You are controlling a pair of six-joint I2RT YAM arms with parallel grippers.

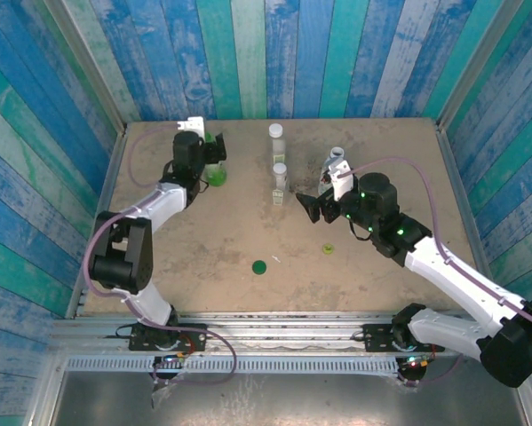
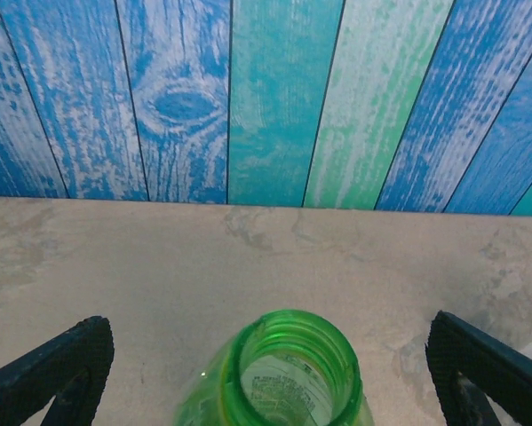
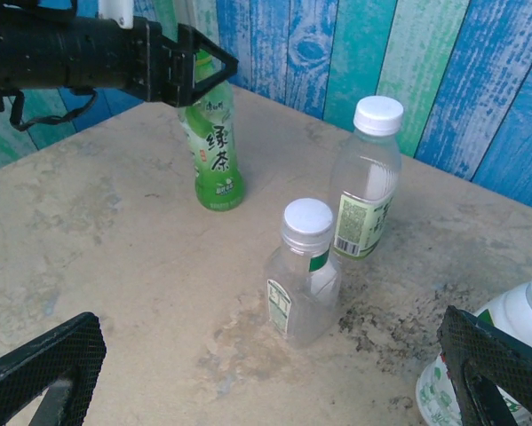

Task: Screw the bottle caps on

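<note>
At the far left of the table [image 1: 203, 248], we see the left gripper [image 1: 210, 153] set around the top of the green bottle [image 1: 216, 170], which stands upright near the back plank wall [image 2: 274, 98]. From the left wrist, its fingers [image 2: 52, 373] stand wide on either side of the bottle's open mouth, well clear of the rim, gripping nothing.

Nearer the arms and further right, the dark green cap [image 1: 259, 265] lies flat on bare table, apart from every bottle.

At the middle of the table stand the farther clear bottle [image 1: 276, 135] and, in front of it, the nearer clear bottle [image 1: 280, 177]. Both are upright and each carries a white cap [image 3: 378, 114] on its neck; how tightly the caps sit we cannot tell.

To the right of them, the yellow-green cap [image 1: 328, 248] lies on the table, near the right arm.

The right gripper [image 1: 312, 204] hovers just beside the white bottle [image 1: 337, 164], which stands upright at its right. Its fingers [image 3: 48, 364] are spread wide and hold nothing, facing the nearer clear bottle.
</note>
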